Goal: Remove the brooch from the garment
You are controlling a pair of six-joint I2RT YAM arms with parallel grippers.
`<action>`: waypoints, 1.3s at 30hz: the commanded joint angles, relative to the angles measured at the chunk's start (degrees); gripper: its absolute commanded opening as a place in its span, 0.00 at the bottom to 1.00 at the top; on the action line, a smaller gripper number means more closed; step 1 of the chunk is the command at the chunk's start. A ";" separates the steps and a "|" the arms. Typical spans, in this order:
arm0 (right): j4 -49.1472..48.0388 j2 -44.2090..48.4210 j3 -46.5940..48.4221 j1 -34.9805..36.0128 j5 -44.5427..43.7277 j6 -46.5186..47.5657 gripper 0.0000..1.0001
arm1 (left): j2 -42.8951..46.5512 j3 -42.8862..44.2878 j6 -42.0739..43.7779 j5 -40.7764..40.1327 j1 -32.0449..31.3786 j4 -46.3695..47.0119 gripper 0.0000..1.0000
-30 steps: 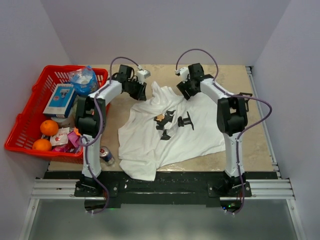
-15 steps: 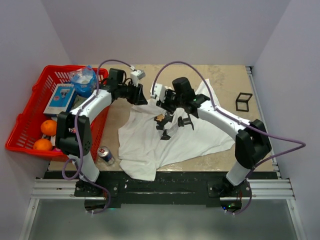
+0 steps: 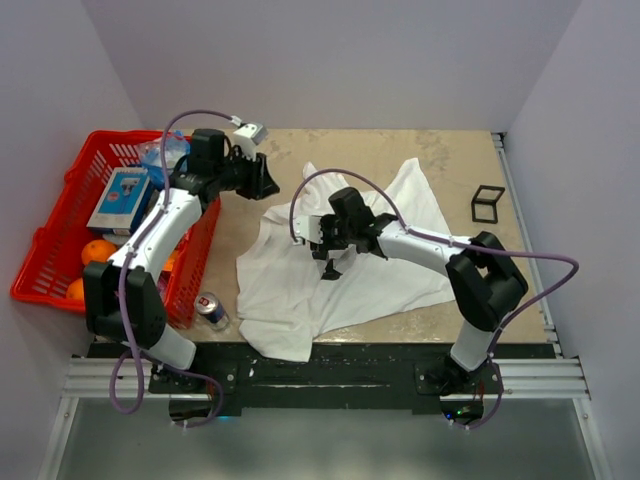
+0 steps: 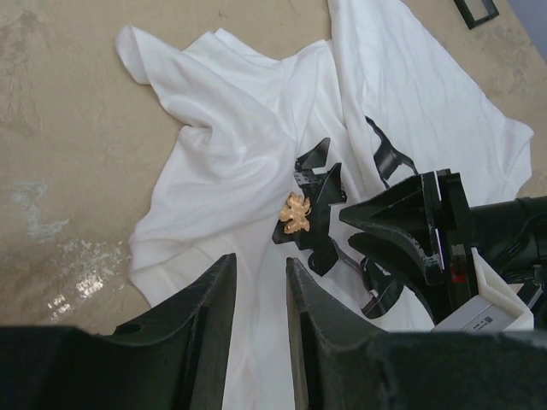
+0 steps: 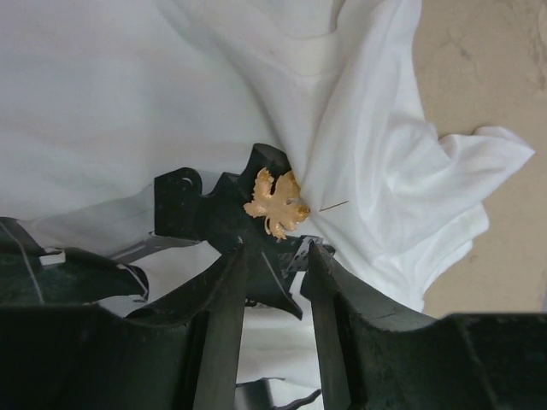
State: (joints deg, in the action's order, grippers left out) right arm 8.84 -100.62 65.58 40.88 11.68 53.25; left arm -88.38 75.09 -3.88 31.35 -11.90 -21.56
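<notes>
Brooch (image 5: 275, 205) on garment (image 5: 128, 85); oranges (image 3: 74, 290) in basket (image 3: 55, 235)

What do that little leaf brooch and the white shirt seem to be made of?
The brooch looks like gold-coloured metal, maybe plastic: a shiny tan, crisply cut leaf. The shirt looks like soft, matte cotton cloth: it lies in loose folds and wrinkles.

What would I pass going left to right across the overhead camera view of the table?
In order: red basket → drink can → white T-shirt → small black square frame.
</notes>
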 commanded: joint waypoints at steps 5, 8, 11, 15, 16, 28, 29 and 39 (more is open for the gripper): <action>-3.04 -4.76 2.88 0.69 -0.52 10.46 0.36 | -3.91 8.05 0.98 0.99 0.56 -0.59 0.35; -2.34 -5.81 4.02 0.60 -0.43 10.99 0.40 | -4.52 8.58 1.15 0.81 0.65 -0.50 0.35; -2.69 -7.22 4.55 0.60 -1.40 11.17 0.43 | -4.96 8.67 0.89 1.08 0.74 0.11 0.35; -4.27 -9.07 5.26 0.69 -3.24 11.34 0.42 | -5.05 8.76 0.80 1.25 0.83 0.29 0.35; -4.18 -9.33 5.35 0.69 -3.51 11.61 0.42 | -5.05 8.76 0.80 1.34 0.91 0.29 0.35; -0.58 -9.42 8.77 0.69 -0.87 12.40 0.38 | -6.19 8.32 0.10 1.96 1.53 0.82 0.36; 0.12 -9.25 8.86 0.78 -0.78 12.49 0.38 | -6.19 8.41 0.10 2.04 1.53 0.91 0.36; 3.73 -10.12 9.83 0.78 -0.96 14.07 0.37 | -7.16 8.58 -0.34 2.57 1.53 1.26 0.36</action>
State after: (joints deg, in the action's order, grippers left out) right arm 11.68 -111.77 73.14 41.36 10.09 65.87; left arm -95.13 81.56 -3.66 32.49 -10.87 -21.91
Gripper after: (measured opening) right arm 0.374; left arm 0.358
